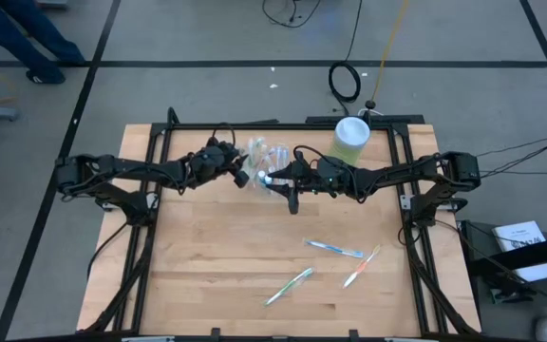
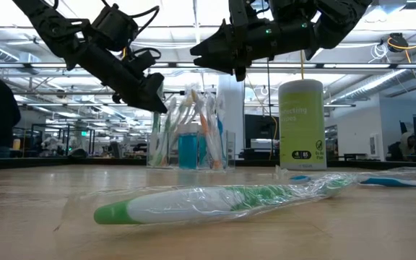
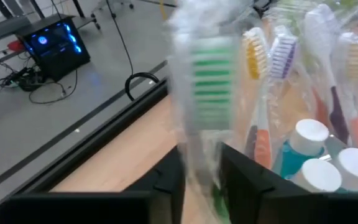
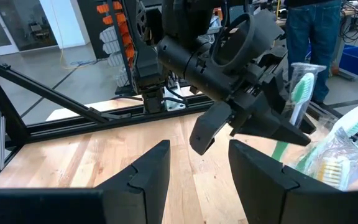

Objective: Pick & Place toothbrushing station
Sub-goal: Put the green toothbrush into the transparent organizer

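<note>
My left gripper (image 1: 242, 177) hangs over the back middle of the wooden table (image 1: 207, 275), just beside the clear plastic container (image 2: 188, 132). Its fingers (image 3: 166, 180) are pinched on a wrapped green-bristled toothbrush (image 3: 211, 93) — the wrist view shows the plastic-sleeved handle squeezed between the two dark pads, the brush head standing upright above them. In my right wrist view the same brush (image 4: 300, 90) pokes up past the left claw's tip, next to the bundle already in the container.

The container stands upright near the table's back edge, packed with wrapped toothbrushes (image 3: 347, 56) in orange, purple, white and yellow, heads up. Among them sit teal-blue tubes with white caps (image 3: 309, 134); the low view shows one such tube (image 2: 188, 148) through the clear wall.

My right gripper (image 1: 291, 198) hovers just beside the container on the other side, above the table, its two fingers (image 4: 151, 171) spread apart with nothing between them.

Three more wrapped toothbrushes lie flat on the front half of the table, well apart from the container: a green one (image 1: 289, 286) nearest the front edge, a blue one (image 1: 333, 248) behind it, and a pink one (image 1: 360, 268) to the right. A pale green canister with a white lid (image 1: 351, 139) stands at the back — near the container, not touching it.
</note>
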Robot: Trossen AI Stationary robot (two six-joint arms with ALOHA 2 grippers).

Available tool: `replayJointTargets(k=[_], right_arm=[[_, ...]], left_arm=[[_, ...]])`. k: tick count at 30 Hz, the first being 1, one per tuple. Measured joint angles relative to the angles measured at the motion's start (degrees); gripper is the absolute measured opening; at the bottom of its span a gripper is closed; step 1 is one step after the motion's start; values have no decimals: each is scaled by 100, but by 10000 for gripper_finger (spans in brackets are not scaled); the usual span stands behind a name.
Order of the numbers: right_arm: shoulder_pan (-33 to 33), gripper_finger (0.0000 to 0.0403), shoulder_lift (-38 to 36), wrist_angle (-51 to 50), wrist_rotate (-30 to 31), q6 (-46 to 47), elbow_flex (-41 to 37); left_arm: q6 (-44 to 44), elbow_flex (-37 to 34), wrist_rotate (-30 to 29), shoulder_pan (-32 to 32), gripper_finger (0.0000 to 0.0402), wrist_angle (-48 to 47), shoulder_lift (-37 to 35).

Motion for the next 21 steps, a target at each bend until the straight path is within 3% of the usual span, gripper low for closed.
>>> replayJointTargets(k=[11,21], right_arm=[[0,155,0,-1,0,0,0],[0,155,0,-1,1,0,0]], left_arm=[[-192,0,-12,10,11,118,-57],[-677,0,245,92,33,-371,-42]])
